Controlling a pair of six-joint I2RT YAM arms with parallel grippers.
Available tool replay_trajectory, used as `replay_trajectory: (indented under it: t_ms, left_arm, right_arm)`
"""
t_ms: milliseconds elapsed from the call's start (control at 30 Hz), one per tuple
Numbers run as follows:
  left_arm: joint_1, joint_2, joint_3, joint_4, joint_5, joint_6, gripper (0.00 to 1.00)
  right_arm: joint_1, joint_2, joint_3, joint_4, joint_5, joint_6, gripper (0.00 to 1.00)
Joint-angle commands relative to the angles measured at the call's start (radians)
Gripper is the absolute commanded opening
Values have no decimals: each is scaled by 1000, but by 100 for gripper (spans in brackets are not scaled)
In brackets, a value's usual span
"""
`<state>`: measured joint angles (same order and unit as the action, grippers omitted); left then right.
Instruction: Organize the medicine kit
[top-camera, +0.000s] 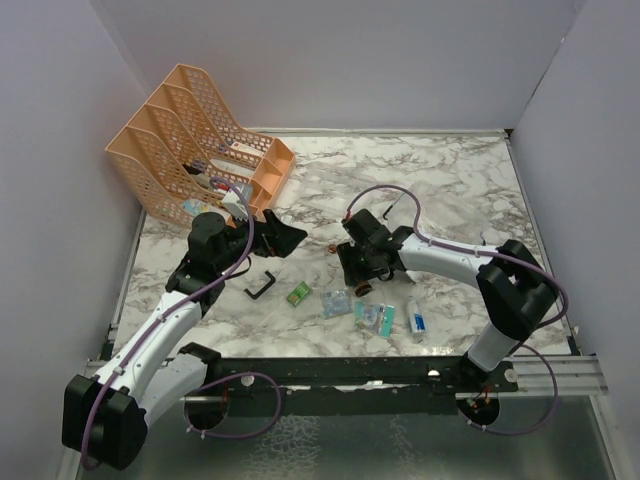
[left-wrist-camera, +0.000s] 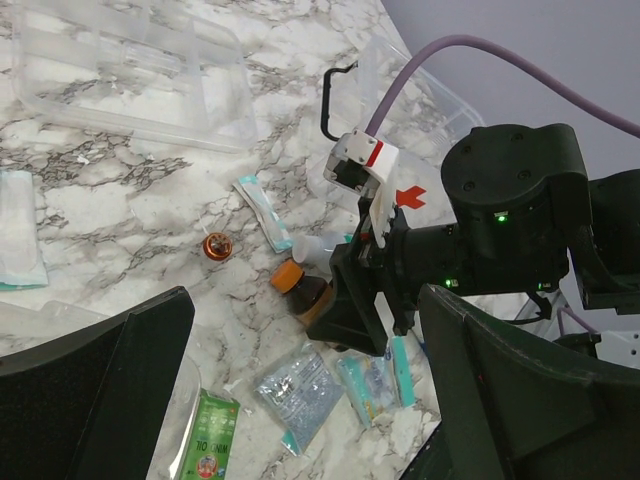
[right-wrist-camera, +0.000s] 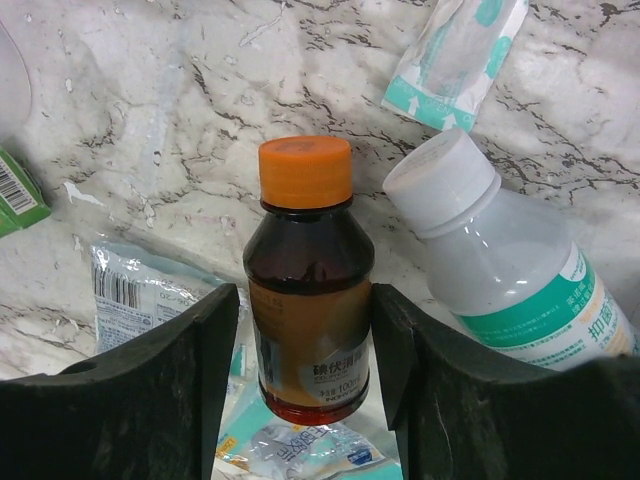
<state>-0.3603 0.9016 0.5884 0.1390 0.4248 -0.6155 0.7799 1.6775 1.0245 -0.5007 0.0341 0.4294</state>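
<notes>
The right jaws stand about half open on both sides of an amber bottle (right-wrist-camera: 305, 300) with an orange cap (right-wrist-camera: 305, 172); they hold nothing yet. Just beside that bottle, on its right in the right wrist view, lies a white bottle (right-wrist-camera: 500, 270) with a teal label; whether the two touch I cannot tell. The medicine kit (left-wrist-camera: 415, 110), clear plastic with a red cross (left-wrist-camera: 410, 197) and a black handle (left-wrist-camera: 333, 95), sits on the desk (top-camera: 450, 180) beyond the amber bottle, behind the right arm's wrist in the left wrist view. A clear tray (left-wrist-camera: 130, 80) lies well apart from the bottle, up and to the left in that view. A small orange round piece (left-wrist-camera: 214, 245) lies near the bottle's left. A green box (left-wrist-camera: 205, 450) and clear packets (left-wrist-camera: 295, 395) lie on the bottle's near side. The left jaws are spread wide with nothing between them, short of the bottle.
</notes>
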Motion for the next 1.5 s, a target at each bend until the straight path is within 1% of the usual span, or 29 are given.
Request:
replay_trajectory:
  t_ms: [0,133,233,333,467,600,767,900,967,1000,1067,1167,1367,1467]
  left_arm:
    - [-2,-10,31,-6,-36,28,99]
    - [-1,-12,34,-17,-43,36,99]
    - [-2,-17,34,-31,-49,42,99]
    - [-3,-19,37,-45,-49,48,99]
    - [-2,-26,38,-60,-54,54,99]
    - [-2,-44,46,-89,-73,74,99]
    - [-2,-89,50,-143,-106,131,99]
    - [-2,-129,38,-175,-127,148,99]
    - [-1,-137,37,-187,-129,151,99]
    - [-1,-140,36,-190,-126,153,99]
    - [-1,-142,30,-190,-116,152,99]
    - [-2,-145,18,-183,-103,145,99]
    - [-1,-130,12,-183,-100,152,99]
    - [-1,-112,19,-192,-111,164,99]
  right_arm:
    - [7,17,-6,25,-30,-37,56]
    - [7,38,-1,48,-38,-38,53]
    - [6,43,2,65,-23,-36,47]
    - [7,27,1,87,-5,-24,39]
    - [7,-53,-7,124,23,10,34]
    - [7,-177,-13,175,47,49,33]
    - [5,-333,-13,205,179,107,33]
    - [-10,-379,42,113,369,171,34]
    - [-49,-374,78,29,442,234,34]
    - [-81,-372,91,-7,449,262,34]
    - [-161,-376,97,-53,431,312,34]
    - [-278,-394,67,-62,381,332,34]
    - [-494,-356,22,-57,277,272,34]
    - [-569,-299,25,-59,202,229,34]
